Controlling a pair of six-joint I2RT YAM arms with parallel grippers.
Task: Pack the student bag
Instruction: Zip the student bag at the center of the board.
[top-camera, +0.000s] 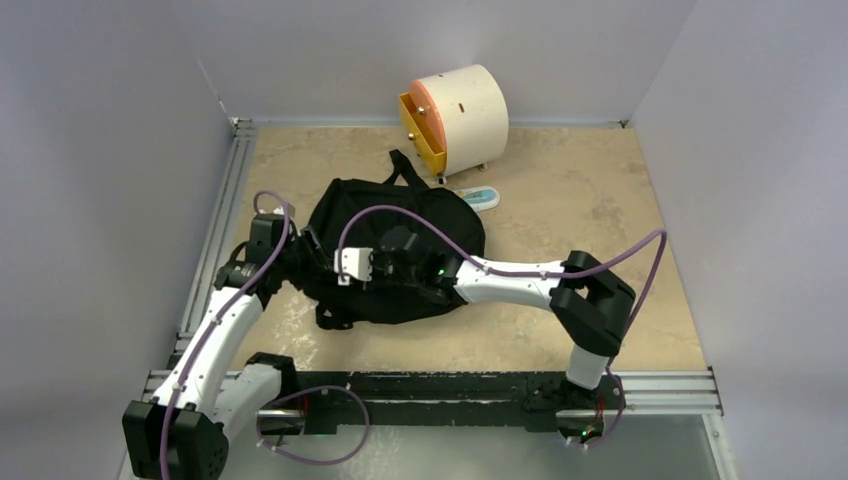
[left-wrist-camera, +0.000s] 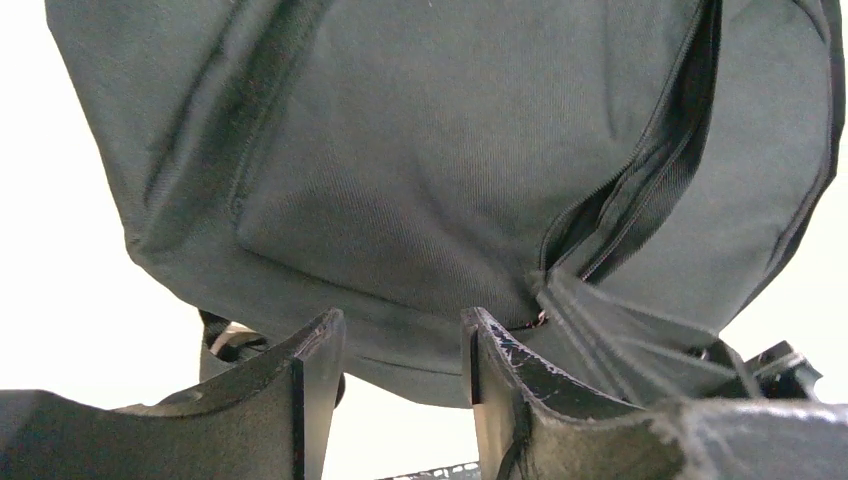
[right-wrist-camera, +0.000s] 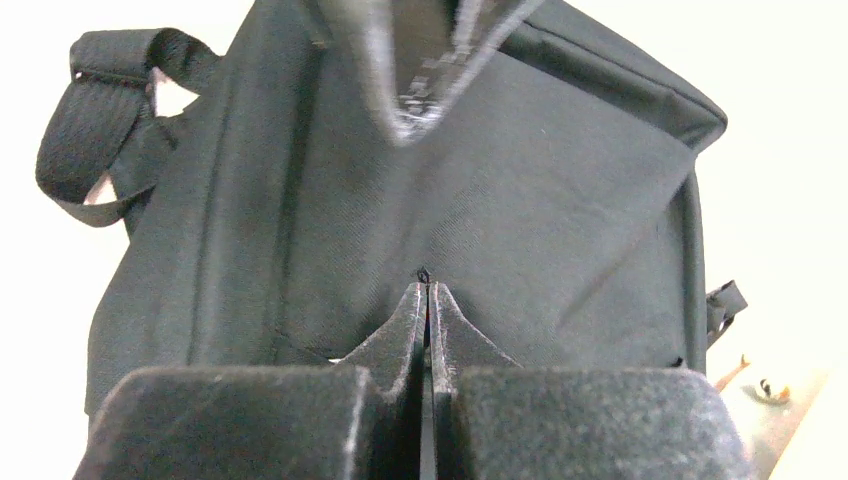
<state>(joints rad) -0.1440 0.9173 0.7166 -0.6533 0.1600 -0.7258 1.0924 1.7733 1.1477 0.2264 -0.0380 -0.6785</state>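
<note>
1. Right pincer (right-wrist-camera: 424, 290) has its fingers pressed together against the black cloth of the student bag (top-camera: 325, 215); whether any cloth is nipped, I cannot tell.
2. Left pincer (left-wrist-camera: 400, 322) stands with fingers apart at the bag's left edge.
3. The bag lies flat in the middle of the table (top-camera: 600, 200), its zip (left-wrist-camera: 640, 190) partly parted; nothing inside shows.
4. Behind it sits a cream drum box (top-camera: 470, 100) with yellow drawers (top-camera: 425, 135), contents hidden; a small blue-and-white item (top-camera: 480, 197) lies between box and bag.
</note>
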